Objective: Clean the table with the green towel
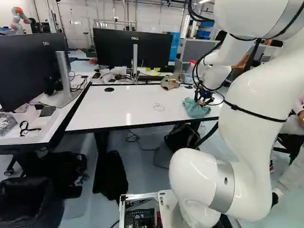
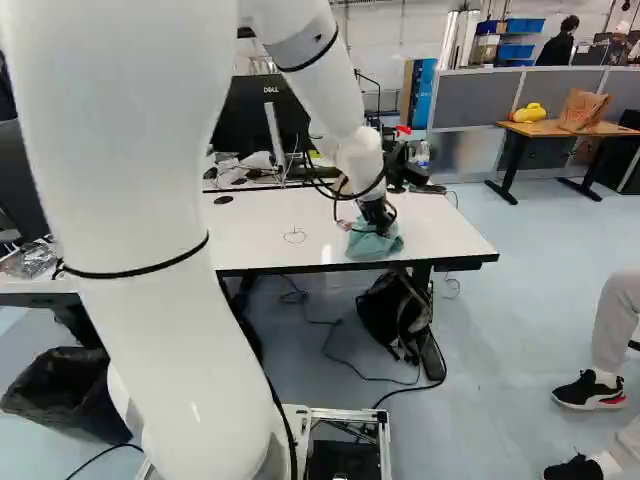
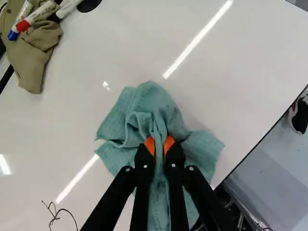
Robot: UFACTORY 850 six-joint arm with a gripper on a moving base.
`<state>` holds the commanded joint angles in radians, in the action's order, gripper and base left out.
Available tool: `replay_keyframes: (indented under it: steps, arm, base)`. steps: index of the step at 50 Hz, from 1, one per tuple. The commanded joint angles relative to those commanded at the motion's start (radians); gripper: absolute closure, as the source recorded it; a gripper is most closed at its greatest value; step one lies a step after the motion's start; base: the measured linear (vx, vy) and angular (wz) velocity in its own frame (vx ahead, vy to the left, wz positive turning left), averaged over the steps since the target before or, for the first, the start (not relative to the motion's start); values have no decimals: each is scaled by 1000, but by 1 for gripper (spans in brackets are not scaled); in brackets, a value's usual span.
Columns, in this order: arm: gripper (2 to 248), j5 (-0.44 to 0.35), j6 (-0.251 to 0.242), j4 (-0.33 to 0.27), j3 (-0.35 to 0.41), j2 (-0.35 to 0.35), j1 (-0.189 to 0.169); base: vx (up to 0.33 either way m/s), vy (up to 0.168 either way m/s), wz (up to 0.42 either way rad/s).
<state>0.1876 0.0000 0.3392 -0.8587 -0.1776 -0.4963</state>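
Near the front edge of the white table (image 1: 128,102), the green towel (image 3: 149,101) lies bunched on its surface. Over the table, the gripper (image 1: 203,101) pinches a towel fold between nearly closed fingers.

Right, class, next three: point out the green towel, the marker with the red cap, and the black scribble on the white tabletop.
Green towel (image 3: 156,108): wrist view, on its bunched folds.
Red-capped marker (image 3: 40,13): wrist view, on its white barrel.
Black scribble (image 3: 54,214): wrist view, on its looped lines.
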Motion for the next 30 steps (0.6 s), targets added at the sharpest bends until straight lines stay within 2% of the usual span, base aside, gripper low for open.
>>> replay_keyframes:
  steps: [12, 30]
  arm:
    - [209, 0, 0, 0, 46, 41, -22]
    - [209, 0, 0, 0, 11, 10, -76]
  base:
    - [0, 0, 0]
    - [0, 0, 0]
